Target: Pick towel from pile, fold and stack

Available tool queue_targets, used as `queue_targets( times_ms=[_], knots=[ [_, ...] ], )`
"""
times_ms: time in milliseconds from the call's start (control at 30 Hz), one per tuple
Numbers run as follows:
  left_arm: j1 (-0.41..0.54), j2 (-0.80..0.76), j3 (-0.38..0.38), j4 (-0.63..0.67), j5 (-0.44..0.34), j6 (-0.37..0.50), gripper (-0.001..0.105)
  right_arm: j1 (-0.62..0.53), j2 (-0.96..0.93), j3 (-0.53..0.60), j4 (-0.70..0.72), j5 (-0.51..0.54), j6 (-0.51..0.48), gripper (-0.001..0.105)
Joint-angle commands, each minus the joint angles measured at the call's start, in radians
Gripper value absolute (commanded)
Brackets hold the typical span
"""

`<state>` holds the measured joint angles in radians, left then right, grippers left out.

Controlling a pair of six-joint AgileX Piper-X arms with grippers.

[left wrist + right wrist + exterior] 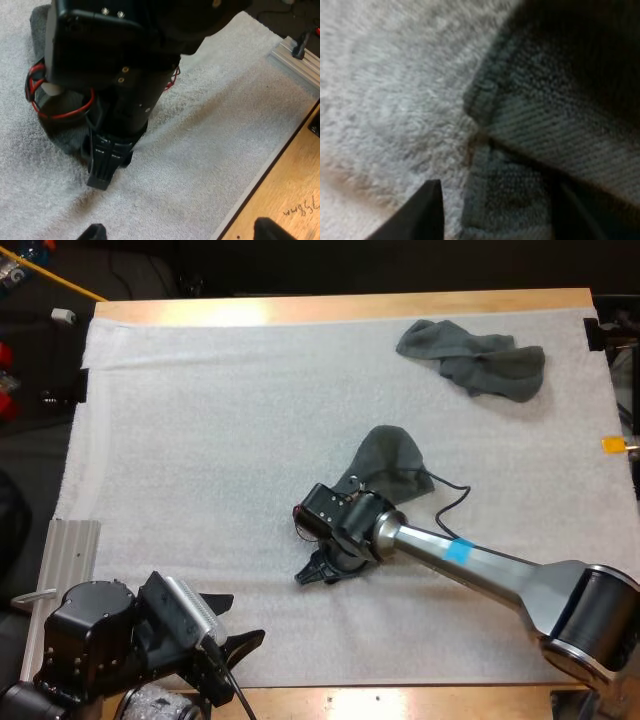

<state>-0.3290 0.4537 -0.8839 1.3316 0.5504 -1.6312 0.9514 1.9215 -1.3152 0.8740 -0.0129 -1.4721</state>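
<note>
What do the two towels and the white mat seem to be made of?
Far crumpled towel and nearer towel: probably cotton terry, matte grey-green; looped pile, ribbed hem, soft folds. White mat: perhaps synthetic fleece, matte; fuzzy, fibrous nap.

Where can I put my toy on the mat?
Bare: the left side of the mat, beyond the left end effector. Crowded: the far right corner with the crumpled towel, and the middle, where the right end effector meets another towel.
</note>
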Motion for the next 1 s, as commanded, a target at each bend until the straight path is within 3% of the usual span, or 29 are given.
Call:
queue_targets(
  times_ms=[0, 267, 533, 700, 867, 967],
  knots=[
    [-0.005, 0.001, -0.003, 0.003, 0.0, -0.01, 0.058, 0.002, 0.004, 0.0, 0.001, 0.007, 0.004, 0.044],
    [-0.005, 0.001, -0.003, 0.003, 0.0, -0.01, 0.058, 0.002, 0.01, 0.0, 0.002, 0.06, 0.004, 0.001],
    [-0.005, 0.001, -0.003, 0.003, 0.0, -0.01, 0.058, 0.002, -0.079, -0.076, 0.117, 0.06, -0.056, 0.0],
    [-0.005, 0.001, -0.003, 0.003, 0.0, -0.01, 0.058, -0.001, -0.205, -0.234, 0.182, 0.072, -0.124, 0.0],
    [-0.005, 0.001, -0.003, 0.001, 0.0, -0.01, 0.058, -0.015, -0.291, -0.424, 0.183, 0.202, -0.166, 0.0],
    [-0.005, 0.001, -0.003, 0.001, 0.0, -0.01, 0.058, -0.03, -0.308, -0.52, 0.207, 0.219, -0.177, 0.0]
  ],
)
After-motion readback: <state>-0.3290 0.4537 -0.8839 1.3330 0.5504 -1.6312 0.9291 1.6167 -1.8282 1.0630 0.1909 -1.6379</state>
